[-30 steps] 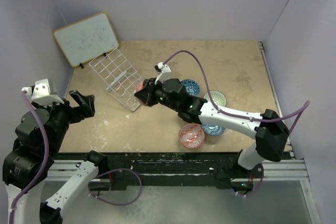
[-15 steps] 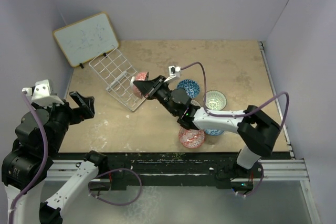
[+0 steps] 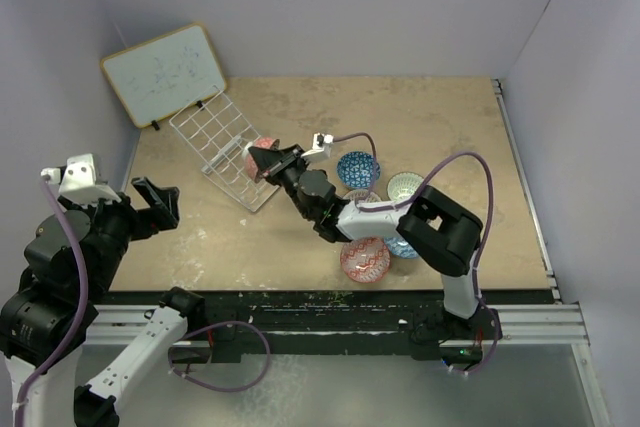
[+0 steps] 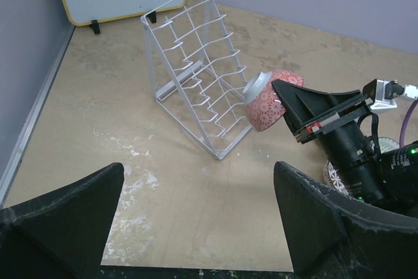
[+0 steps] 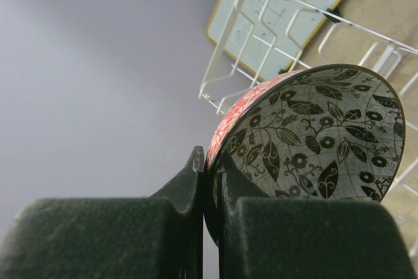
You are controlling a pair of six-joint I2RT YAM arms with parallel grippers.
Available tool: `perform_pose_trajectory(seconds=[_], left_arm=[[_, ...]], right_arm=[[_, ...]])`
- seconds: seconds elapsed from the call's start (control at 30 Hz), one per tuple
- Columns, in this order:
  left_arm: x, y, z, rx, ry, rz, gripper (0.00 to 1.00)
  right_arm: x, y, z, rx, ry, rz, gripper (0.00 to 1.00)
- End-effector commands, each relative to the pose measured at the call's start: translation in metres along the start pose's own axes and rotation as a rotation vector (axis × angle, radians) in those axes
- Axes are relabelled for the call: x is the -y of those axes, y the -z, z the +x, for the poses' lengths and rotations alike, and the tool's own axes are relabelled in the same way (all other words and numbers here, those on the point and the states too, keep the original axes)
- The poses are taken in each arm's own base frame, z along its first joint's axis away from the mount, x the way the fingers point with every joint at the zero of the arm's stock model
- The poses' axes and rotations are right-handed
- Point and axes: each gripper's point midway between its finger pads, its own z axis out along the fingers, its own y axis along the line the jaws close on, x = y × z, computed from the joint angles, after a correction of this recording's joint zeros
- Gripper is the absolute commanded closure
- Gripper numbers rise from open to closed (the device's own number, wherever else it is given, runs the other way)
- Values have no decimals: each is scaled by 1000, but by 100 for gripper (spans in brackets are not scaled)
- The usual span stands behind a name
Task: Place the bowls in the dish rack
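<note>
My right gripper point(image 5: 210, 168) is shut on the rim of a bowl point(image 5: 313, 142) that is red outside with dark leaves inside. It holds the bowl on its side by the near right edge of the white wire dish rack point(image 3: 215, 142). The held bowl point(image 4: 266, 108) is clear of the rack's lower wires point(image 4: 189, 70) in the left wrist view. A blue bowl point(image 3: 358, 167), a cream bowl point(image 3: 408, 185), a red-patterned bowl point(image 3: 365, 259) and a half-hidden blue bowl point(image 3: 408, 247) lie on the table. My left gripper point(image 3: 160, 202) is open and empty, left of the rack.
A wood-framed whiteboard point(image 3: 165, 72) leans on the back left wall behind the rack. My right arm point(image 3: 380, 215) stretches low over the bowls by the table's near edge. Purple walls close in on both sides.
My right gripper has carried the red bowl farther back, to the rack's near right edge, with the arm stretching out low. The left arm has barely moved.
</note>
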Motion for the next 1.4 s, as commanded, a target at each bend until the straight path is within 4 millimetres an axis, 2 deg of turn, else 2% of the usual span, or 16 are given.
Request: perform_pose_trajectory(seconds=[0.0,0.5,0.83,1.07,1.37], left_arm=[[2,7,-5,8,-11,26,1],[0,16,-1,-1,-8,35,1],[1,19,3,-10,-10,49,1],[0,21,4,-6,-16,57,1],[-2,23,9,-13,-18,59,1]], right_arm=[[-65,-8,-39,150,-192,-188,100],[-49,-25,-16,163,-258,-216,100],[-27,-30,-11,213,-312,-184,100],[-20,-33,-7,238,-324,-173,100],[-2,-39,0,266,-357,-162,100]])
